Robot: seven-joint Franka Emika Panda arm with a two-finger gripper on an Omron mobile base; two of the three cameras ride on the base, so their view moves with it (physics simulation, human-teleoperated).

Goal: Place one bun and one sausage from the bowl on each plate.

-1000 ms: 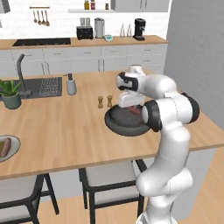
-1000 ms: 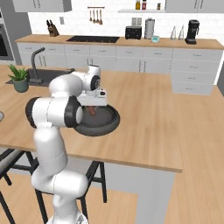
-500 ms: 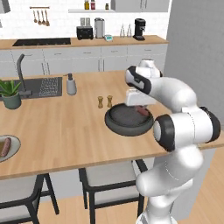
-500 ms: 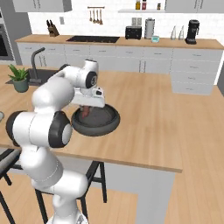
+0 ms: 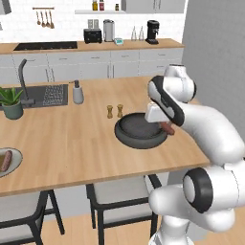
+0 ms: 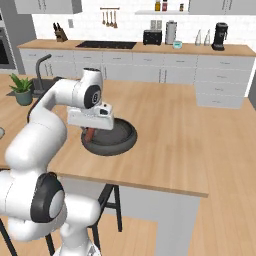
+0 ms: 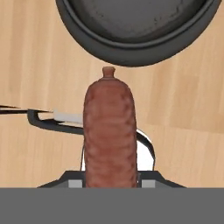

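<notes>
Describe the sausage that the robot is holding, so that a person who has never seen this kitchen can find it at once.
Look at the long wooden counter and find the wide dark bowl near its right end. Just beside the bowl's rim, the gripper is shut on the sausage. It is reddish-brown and ridged, with a small knotted tip, and it hangs above the wood, unlike the sausage on the pale plate far left.

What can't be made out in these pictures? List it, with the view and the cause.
- Claw tips: hand view, covered by the sausage they hold.
- Plate at the counter's left end: left base view, cut by the frame edge; a sausage lies on it, a bun can't be confirmed.
- Bowl left side: right base view, hidden behind the hand.
</notes>
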